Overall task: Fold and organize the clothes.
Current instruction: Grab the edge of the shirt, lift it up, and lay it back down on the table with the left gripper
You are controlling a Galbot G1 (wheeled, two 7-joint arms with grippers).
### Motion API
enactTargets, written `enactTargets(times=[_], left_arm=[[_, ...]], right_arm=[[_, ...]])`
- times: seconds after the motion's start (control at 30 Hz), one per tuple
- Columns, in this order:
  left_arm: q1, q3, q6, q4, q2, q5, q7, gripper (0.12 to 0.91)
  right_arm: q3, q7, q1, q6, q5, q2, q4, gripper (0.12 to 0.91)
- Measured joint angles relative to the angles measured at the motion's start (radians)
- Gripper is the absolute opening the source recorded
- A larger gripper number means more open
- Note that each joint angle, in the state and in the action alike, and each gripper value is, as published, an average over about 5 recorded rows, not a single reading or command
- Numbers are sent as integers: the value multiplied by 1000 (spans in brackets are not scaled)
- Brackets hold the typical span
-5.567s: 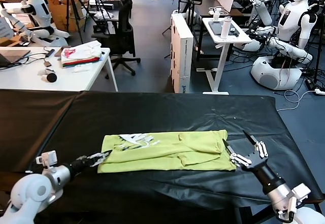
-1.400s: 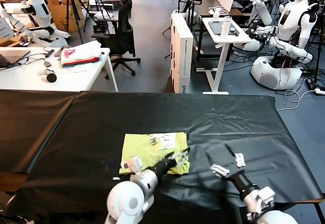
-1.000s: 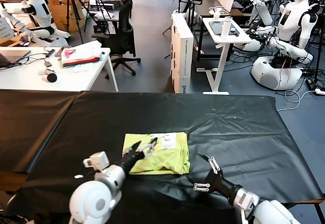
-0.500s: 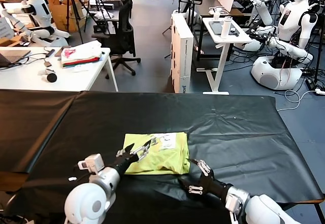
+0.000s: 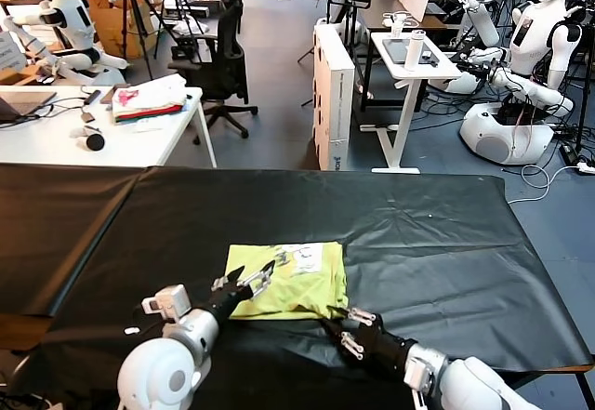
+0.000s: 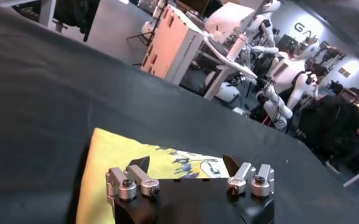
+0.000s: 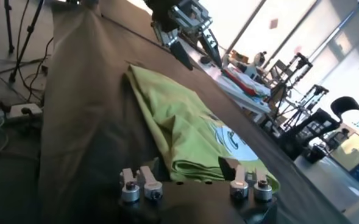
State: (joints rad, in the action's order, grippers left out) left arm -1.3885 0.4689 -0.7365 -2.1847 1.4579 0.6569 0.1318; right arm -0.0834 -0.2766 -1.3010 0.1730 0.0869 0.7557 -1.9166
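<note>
The lime-yellow T-shirt [image 5: 293, 284] lies folded into a compact rectangle on the black table [image 5: 446, 243], with its white print [image 5: 307, 257] facing up at the far edge. My left gripper [image 5: 251, 276] is open at the shirt's left edge, just above the cloth. In the left wrist view the shirt [image 6: 136, 167] lies ahead of that gripper [image 6: 185, 164]. My right gripper [image 5: 347, 328] is open at the shirt's front right corner. In the right wrist view the shirt's folded edge [image 7: 185, 161] sits between the spread jaws of that gripper [image 7: 191, 165].
A white table [image 5: 56, 140] at the back left holds a white-pink-red cloth pile [image 5: 149, 99]. Beyond the black table stand an office chair [image 5: 223, 57], a white cabinet [image 5: 333, 94] and other robots [image 5: 521, 66]. The table's front edge is close behind both grippers.
The shirt went from a long strip to a compact rectangle. In the last half second my right gripper was closing at the shirt's front right corner; my left gripper barely moved.
</note>
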Motion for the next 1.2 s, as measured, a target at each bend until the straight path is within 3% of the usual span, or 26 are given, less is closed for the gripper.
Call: enactTargets(times=[0.07,0.17,0.6,0.67,0.77,0.9,1.03,1.2], left_arm=[[0,0,1,1,1,-1,0,907],[-2,-1,5,3,3,-4,0,907],[-6,-1,23,18,7,-34,-14,907],[-7,1,30,19,4,-55,-25,907],[-12,5,53,21,-6,-98,-43,907],[-25,9,125,31,-23,-171,-61,907],[-42,14,243,57,-31,-261,-62,907],[-73,27,392,101,-5,-298,-45,907]], right_arm=[[-6,1,-4,4,-4,-3,-2,226],[-17,3,-13,9,-13,-9,-6,138],[-79,6,-52,23,-72,-41,2,158],[-88,1,-59,39,-97,-43,-1,225],[-104,-19,-76,75,-160,-52,-16,401],[-135,-21,-115,110,-274,-61,-49,647],[-172,55,-185,84,-390,-52,-88,858],[-241,180,-285,-5,-520,5,-144,905]])
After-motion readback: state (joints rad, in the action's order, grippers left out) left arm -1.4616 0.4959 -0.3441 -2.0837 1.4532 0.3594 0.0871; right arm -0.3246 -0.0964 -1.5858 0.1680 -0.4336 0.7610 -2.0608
